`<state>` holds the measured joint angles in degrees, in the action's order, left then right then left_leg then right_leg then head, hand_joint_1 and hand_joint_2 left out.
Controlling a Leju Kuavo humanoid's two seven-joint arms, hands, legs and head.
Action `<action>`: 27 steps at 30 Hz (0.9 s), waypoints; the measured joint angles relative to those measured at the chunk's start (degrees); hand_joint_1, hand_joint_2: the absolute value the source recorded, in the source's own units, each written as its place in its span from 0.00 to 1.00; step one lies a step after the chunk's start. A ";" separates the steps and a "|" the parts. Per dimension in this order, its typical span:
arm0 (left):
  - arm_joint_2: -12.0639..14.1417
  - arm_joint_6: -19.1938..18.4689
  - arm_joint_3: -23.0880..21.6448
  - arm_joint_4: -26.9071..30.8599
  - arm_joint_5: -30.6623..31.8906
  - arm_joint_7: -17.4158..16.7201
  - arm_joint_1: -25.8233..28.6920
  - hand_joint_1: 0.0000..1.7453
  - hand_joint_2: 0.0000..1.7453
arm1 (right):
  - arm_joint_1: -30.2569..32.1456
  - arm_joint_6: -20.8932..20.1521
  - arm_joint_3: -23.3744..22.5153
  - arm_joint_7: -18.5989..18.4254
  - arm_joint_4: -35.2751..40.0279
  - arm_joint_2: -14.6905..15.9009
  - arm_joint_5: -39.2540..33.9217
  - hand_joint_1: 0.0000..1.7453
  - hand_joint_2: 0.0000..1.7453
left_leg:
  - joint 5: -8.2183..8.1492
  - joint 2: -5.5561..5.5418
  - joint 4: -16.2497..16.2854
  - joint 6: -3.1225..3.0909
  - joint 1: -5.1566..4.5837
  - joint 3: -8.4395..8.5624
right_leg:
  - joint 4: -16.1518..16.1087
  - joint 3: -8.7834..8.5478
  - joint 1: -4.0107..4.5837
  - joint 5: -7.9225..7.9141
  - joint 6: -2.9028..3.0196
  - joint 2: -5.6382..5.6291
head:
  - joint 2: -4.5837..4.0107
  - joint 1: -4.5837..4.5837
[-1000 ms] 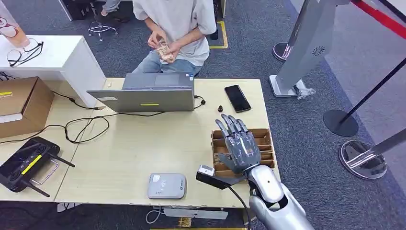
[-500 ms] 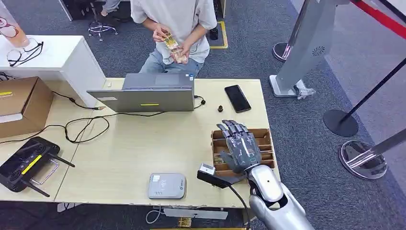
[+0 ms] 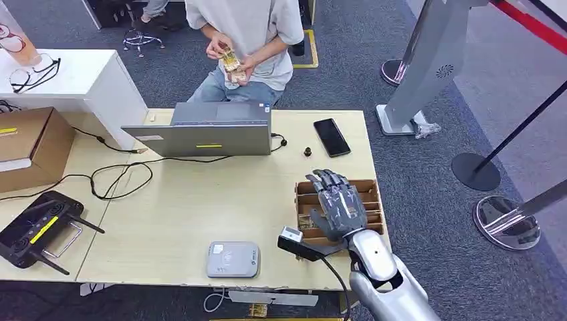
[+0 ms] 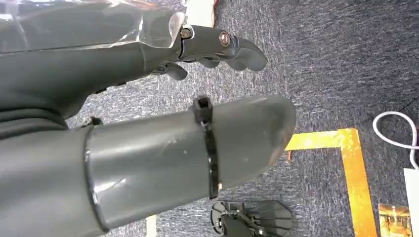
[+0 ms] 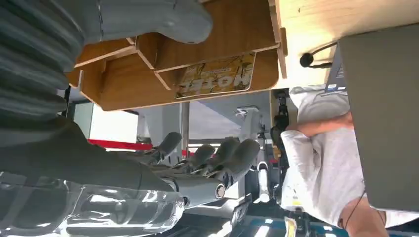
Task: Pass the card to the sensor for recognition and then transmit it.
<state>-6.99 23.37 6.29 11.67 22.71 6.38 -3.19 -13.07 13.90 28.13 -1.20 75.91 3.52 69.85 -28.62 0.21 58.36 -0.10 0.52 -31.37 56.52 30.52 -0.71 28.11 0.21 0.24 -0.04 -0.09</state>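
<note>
A wooden divided card box (image 3: 372, 190) stands at the table's right edge, with cards (image 3: 308, 220) lying in its near slots. My right hand (image 3: 339, 207) hovers over the box, palm down, fingers apart and bent down toward it, holding nothing. In the right wrist view a yellow printed card (image 5: 217, 76) leans in one compartment of the box (image 5: 222, 29), apart from the hand's fingers (image 5: 232, 155). The grey card sensor (image 3: 232, 259) lies flat near the table's front edge, left of the hand. My left hand (image 4: 148, 123) hangs over grey carpet, empty, fingers loosely apart.
A person (image 3: 251, 30) sits across the table holding several cards. A grey laptop (image 3: 207, 130), a black phone (image 3: 331, 137), a looped cable (image 3: 120, 177), a cardboard box (image 3: 27, 144) and a black controller (image 3: 40, 227) lie on the table. Stanchion bases (image 3: 476, 172) stand to the right.
My right hand's fingers have bent from stretched out to curled down over the card box. The person has shifted the cards in their hands.
</note>
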 joint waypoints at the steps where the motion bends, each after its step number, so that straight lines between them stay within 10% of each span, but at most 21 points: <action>1: 0.00 -0.02 0.00 0.00 0.00 0.02 0.00 0.00 0.00 | 0.00 0.00 0.00 -0.02 -0.06 0.00 0.00 0.32 1.00 | 0.00 0.00 0.00 0.00 0.00 0.00 | 0.00 0.00 0.00 0.00 0.00 0.00 | 0.00 0.00; 22: -0.17 -0.13 0.00 0.00 0.09 0.15 0.01 0.00 0.00 | -1.63 0.13 -0.61 -0.70 -3.63 -0.17 -0.37 0.36 1.00 | 0.00 0.00 0.00 0.00 0.00 0.00 | 0.00 0.00 0.00 0.00 0.00 0.00 | 0.00 0.00; 27: -0.17 -0.13 0.00 0.00 0.09 0.15 0.01 0.00 0.00 | -1.94 0.13 -0.68 -0.70 -4.20 -0.33 -0.39 0.57 1.00 | 0.00 0.00 0.00 0.00 0.00 0.00 | 0.00 0.00 0.00 0.00 0.00 0.00 | 0.00 0.00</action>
<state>-7.17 23.23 6.29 11.67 22.80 6.54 -3.18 -15.00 14.03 27.45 -1.90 71.71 3.19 69.46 -28.62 0.21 58.36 -0.10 0.52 -31.37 56.52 30.52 -0.71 28.11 0.21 0.24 -0.04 -0.09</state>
